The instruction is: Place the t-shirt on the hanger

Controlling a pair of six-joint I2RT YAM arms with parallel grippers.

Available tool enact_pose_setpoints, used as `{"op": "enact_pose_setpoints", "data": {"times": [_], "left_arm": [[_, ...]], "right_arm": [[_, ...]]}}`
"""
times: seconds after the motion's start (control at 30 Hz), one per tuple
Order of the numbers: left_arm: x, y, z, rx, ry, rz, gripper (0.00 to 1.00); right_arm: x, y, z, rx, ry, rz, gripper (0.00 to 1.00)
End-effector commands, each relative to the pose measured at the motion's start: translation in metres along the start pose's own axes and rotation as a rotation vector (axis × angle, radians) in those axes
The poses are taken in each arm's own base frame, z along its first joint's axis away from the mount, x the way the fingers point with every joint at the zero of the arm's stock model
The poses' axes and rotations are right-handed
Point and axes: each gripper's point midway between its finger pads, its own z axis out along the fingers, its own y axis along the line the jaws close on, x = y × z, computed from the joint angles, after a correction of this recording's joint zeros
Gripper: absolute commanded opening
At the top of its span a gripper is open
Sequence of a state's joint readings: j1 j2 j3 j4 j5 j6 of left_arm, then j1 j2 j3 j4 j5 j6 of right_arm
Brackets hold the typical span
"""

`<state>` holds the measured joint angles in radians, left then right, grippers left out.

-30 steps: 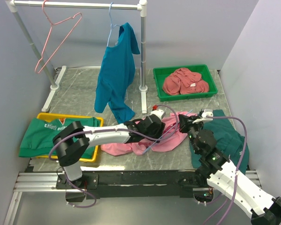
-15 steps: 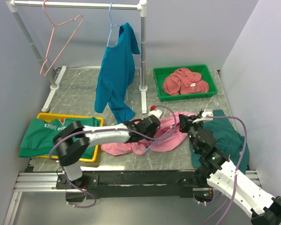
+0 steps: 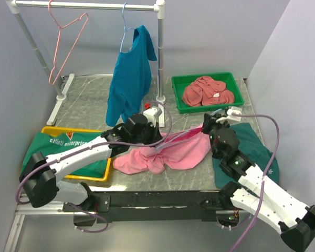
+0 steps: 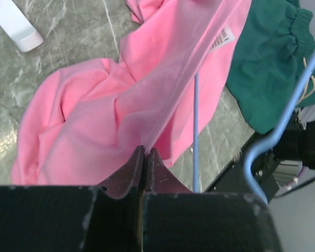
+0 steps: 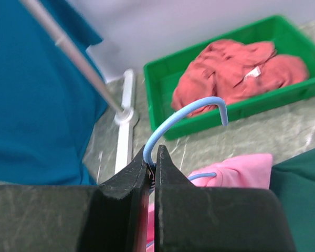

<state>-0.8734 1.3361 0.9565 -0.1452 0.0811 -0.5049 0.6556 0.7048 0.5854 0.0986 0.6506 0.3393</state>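
Left tool pinches a taut edge of the t-shirt, which runs left-to-right over the tabletop. Right tool clamps the hanger below its upward-arching hook

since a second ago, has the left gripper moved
Yes. In the top view the left gripper, shut on the t-shirt, has shifted left, from right of the rack post to just left of it, toward the yellow tray.
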Motion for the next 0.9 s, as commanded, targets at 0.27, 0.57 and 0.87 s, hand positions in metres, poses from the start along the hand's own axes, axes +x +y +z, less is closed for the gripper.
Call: {"op": "enact_pose_setpoints", "data": {"times": [0.27,0.57,0.87], "left_arm": [[-0.041,-0.023,-0.068,0.085,-0.101,0.062,0.01],[-0.068,-0.03,-0.099,0.072,-0.186,0.087,0.02],[-0.131,-0.082,-0.135,0.203,-0.283,0.171,0.02]], "right_arm": [[-0.074,-0.004,0.017,0.21,-0.147,-0.028,0.0],[-0.089,0.009,0.015,0.178,-0.163,-0.054,0.0],[-0.115,0.055,-0.003,0.121,-0.189,-0.09,0.0]]}}
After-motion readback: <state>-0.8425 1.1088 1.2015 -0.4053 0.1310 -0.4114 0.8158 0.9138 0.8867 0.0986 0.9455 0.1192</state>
